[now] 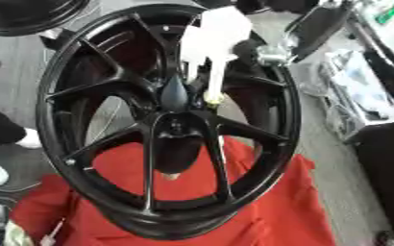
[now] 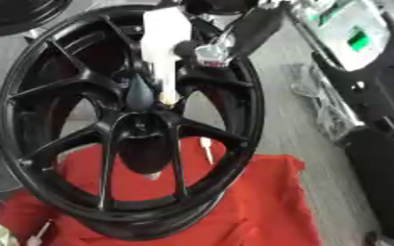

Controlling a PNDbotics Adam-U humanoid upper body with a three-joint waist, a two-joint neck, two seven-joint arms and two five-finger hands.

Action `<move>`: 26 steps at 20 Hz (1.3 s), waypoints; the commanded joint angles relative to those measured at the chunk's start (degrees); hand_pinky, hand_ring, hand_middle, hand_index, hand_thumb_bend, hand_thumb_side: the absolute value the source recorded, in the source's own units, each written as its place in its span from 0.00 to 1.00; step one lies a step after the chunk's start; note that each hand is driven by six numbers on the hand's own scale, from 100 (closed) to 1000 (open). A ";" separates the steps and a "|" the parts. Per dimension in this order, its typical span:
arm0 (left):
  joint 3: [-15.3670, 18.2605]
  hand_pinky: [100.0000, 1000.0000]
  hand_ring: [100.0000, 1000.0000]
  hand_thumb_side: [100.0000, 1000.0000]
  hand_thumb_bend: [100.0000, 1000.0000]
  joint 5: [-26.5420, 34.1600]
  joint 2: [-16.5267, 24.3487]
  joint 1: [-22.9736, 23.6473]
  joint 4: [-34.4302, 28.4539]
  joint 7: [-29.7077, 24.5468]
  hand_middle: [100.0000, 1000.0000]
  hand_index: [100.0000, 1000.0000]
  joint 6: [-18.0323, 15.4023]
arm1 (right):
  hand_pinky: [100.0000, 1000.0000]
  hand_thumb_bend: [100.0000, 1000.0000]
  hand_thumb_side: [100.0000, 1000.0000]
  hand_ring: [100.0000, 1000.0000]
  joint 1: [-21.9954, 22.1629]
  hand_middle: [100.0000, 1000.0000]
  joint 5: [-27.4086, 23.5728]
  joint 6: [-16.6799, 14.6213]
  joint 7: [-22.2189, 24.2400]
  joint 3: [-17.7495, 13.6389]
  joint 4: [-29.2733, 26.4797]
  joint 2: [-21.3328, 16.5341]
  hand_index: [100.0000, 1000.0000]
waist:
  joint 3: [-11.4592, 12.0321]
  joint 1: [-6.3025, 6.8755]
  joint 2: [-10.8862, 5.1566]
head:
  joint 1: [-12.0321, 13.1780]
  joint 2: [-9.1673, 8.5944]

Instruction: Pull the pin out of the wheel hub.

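Observation:
A black multi-spoke wheel (image 1: 74,86) stands tilted on a red cloth (image 1: 267,206), its hub (image 1: 177,126) near the middle of the view. My right hand (image 1: 213,36), black and silver, comes down from the top on a black arm with a silver joint (image 1: 272,55). A long white part (image 1: 215,79) with a yellowish tip (image 1: 213,100) reaches to just above the hub; whether it is the pin I cannot tell. A black teardrop shape (image 1: 173,91) lies beside it. My left hand does not show.
A thin white stick (image 2: 207,150) lies on the cloth behind the spokes, another (image 1: 53,231) at the lower left. A second black rim (image 1: 28,17) is at the top left. Clear bags (image 1: 356,91) and dark equipment (image 1: 389,163) fill the right side.

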 commanded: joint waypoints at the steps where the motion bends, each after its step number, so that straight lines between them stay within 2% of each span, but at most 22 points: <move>1: 0.48 0.67 0.66 0.73 0.00 -0.20 1.37 -0.45 -0.62 0.20 0.55 0.68 -0.13 | 0.74 0.00 0.41 0.36 1.29 0.18 -9.08 5.20 -2.78 -6.46 -3.51 -5.78 0.40 | -0.39 0.20 -1.44 | 0.51 0.31; 3: 0.56 0.67 0.66 0.73 0.00 -0.20 1.51 -0.38 -0.62 0.29 0.55 0.68 -0.20 | 0.75 0.00 0.42 0.35 4.29 0.18 -13.85 7.24 -5.41 -10.40 -4.45 -8.84 0.40 | -0.72 0.35 -1.33 | 0.95 0.31; 6: 0.79 0.67 0.66 0.73 0.00 -0.20 1.73 -0.22 -0.68 0.54 0.55 0.68 -0.32 | 0.75 0.00 0.43 0.36 10.73 0.18 -18.47 8.38 -10.23 -16.72 -5.18 -13.18 0.40 | -1.20 0.54 -1.18 | 1.71 0.31; 8: 0.97 0.67 0.66 0.73 0.00 -0.20 1.95 -0.12 -0.73 0.73 0.55 0.68 -0.44 | 0.75 0.00 0.43 0.36 16.50 0.18 -20.48 7.07 -14.04 -21.19 -5.51 -15.19 0.40 | -1.62 0.71 -1.02 | 2.32 0.31; 10: 1.13 0.67 0.66 0.72 0.00 -0.17 2.15 -0.10 -0.85 0.89 0.55 0.68 -0.63 | 0.76 0.00 0.42 0.37 23.00 0.19 -19.99 5.47 -17.53 -25.24 -5.89 -15.96 0.41 | -2.07 0.97 -0.82 | 2.86 0.31; 13: 1.35 0.67 0.66 0.72 0.00 -0.08 2.32 -0.19 -1.09 1.06 0.55 0.68 -0.95 | 0.77 0.00 0.40 0.39 32.82 0.20 -16.17 1.98 -21.59 -30.27 -7.11 -14.04 0.42 | -2.69 1.57 -0.38 | 3.80 -0.07; 17: 1.49 0.67 0.66 0.72 0.00 0.07 2.42 -0.33 -1.26 1.23 0.55 0.68 -1.16 | 0.81 0.00 0.38 0.44 42.94 0.27 -7.61 -2.37 -26.03 -35.09 -8.34 -8.61 0.47 | -3.14 2.22 0.13 | 4.79 -0.78; 18: 1.48 0.67 0.66 0.72 0.00 0.11 2.39 -0.38 -1.27 1.23 0.55 0.68 -1.18 | 0.82 0.00 0.38 0.48 44.79 0.32 -5.23 -3.43 -26.52 -35.77 -8.48 -6.97 0.52 | -3.19 2.36 0.22 | 4.98 -0.94; 19: 1.48 0.67 0.66 0.72 0.00 0.14 2.34 -0.45 -1.28 1.24 0.55 0.68 -1.20 | 0.87 0.00 0.43 0.59 46.38 0.44 -3.03 -4.51 -26.82 -36.27 -8.52 -5.35 0.66 | -3.21 2.48 0.28 | 5.13 -1.00; 21: 1.52 0.67 0.66 0.72 0.00 0.19 2.22 -0.56 -1.29 1.28 0.55 0.68 -1.21 | 0.96 0.00 0.44 0.75 48.62 0.65 0.84 -6.51 -27.06 -36.89 -8.18 -2.52 0.86 | -3.17 2.67 0.35 | 5.29 -0.97; 22: 1.53 0.67 0.66 0.72 0.00 0.21 2.16 -0.60 -1.26 1.31 0.55 0.68 -1.19 | 0.97 0.00 0.36 0.77 49.32 0.69 2.64 -7.28 -27.15 -37.17 -7.73 -1.32 0.88 | -3.15 2.76 0.37 | 5.35 -0.95; 23: 1.49 0.67 0.66 0.72 0.00 0.23 2.11 -0.63 -1.25 1.29 0.55 0.68 -1.17 | 0.98 0.00 0.02 0.80 49.91 0.72 4.63 -7.80 -27.06 -37.37 -7.14 -0.39 0.90 | -3.13 2.81 0.38 | 5.30 -0.96; 24: 1.44 0.67 0.66 0.72 0.00 0.24 2.08 -0.65 -1.24 1.24 0.55 0.68 -1.17 | 0.99 0.00 0.00 0.80 50.43 0.72 6.73 -8.08 -26.76 -37.43 -6.47 0.33 0.90 | -3.09 2.84 0.41 | 5.20 -1.02; 26: 1.39 0.67 0.66 0.72 0.00 0.27 2.03 -0.66 -1.20 1.17 0.55 0.68 -1.14 | 1.00 0.00 0.03 0.81 51.15 0.74 10.31 -7.77 -26.05 -37.33 -4.86 1.42 0.90 | -2.98 2.88 0.45 | 5.04 -1.09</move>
